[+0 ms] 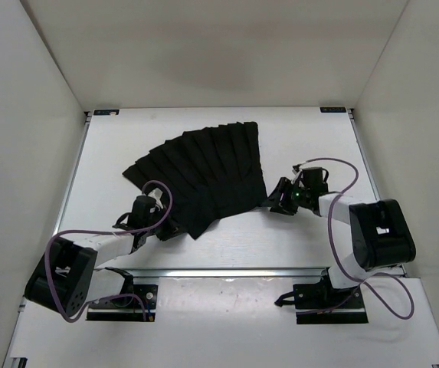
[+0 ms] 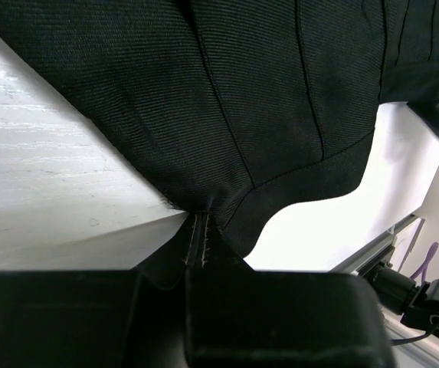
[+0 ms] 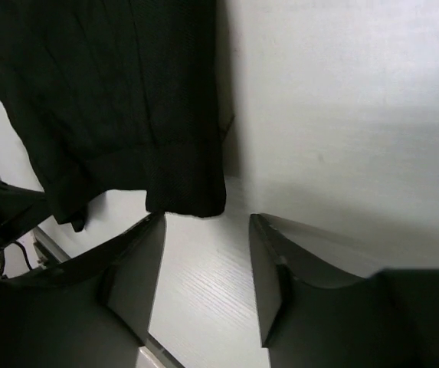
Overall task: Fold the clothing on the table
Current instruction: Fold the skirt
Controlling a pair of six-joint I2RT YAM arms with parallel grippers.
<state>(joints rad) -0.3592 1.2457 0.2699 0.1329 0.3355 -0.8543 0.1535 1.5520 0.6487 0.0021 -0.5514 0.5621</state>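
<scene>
The clothing [image 1: 204, 172], a black pleated garment, lies fanned out on the white table [image 1: 296, 134]. My left gripper [image 1: 167, 228] sits at its near left corner, shut on the fabric. In the left wrist view the hem of the clothing [image 2: 234, 100] is pinched between the closed fingertips [image 2: 201, 241]. My right gripper [image 1: 274, 201] stands open at the garment's near right corner. In the right wrist view the corner of the clothing [image 3: 188, 192] hangs just ahead of the spread fingers [image 3: 139, 268], with bare table between them.
Metal rails [image 1: 227, 270] run along the table's near edge, with the arm bases [image 1: 322, 299] mounted below. White walls [image 1: 20, 92] enclose the table on the left, right and back. Purple cables [image 1: 342, 253] loop along both arms.
</scene>
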